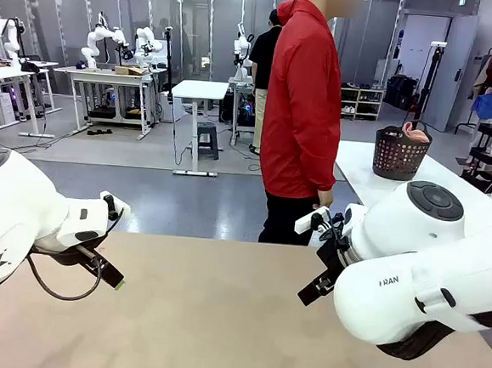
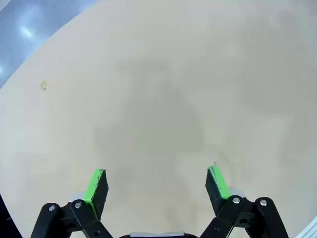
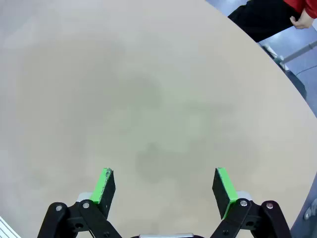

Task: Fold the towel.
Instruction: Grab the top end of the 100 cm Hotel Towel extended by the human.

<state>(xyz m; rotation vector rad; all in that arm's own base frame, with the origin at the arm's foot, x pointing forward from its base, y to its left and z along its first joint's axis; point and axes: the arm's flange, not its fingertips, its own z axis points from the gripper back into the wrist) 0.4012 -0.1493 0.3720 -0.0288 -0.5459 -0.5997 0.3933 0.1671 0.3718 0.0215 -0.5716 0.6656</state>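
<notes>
Both our tools hang nearest, the left tool (image 2: 155,174) and the right tool (image 3: 165,174), each with jaws spread wide and nothing between them, above the bare tan surface (image 1: 218,318). We see the towel (image 1: 416,131) only as a small pink bunch poking over the rim of a dark basket (image 1: 397,157). It sits well apart from us on a white surface (image 1: 358,171), behind and to the right of the person (image 1: 302,103) in a red jacket. Crumpled like that, it shows no long axis or heading we can read. We judge it soft, light and limp, easy on the pads. Once it is spread flat, two neighbouring corners along one edge look the best hold.
</notes>
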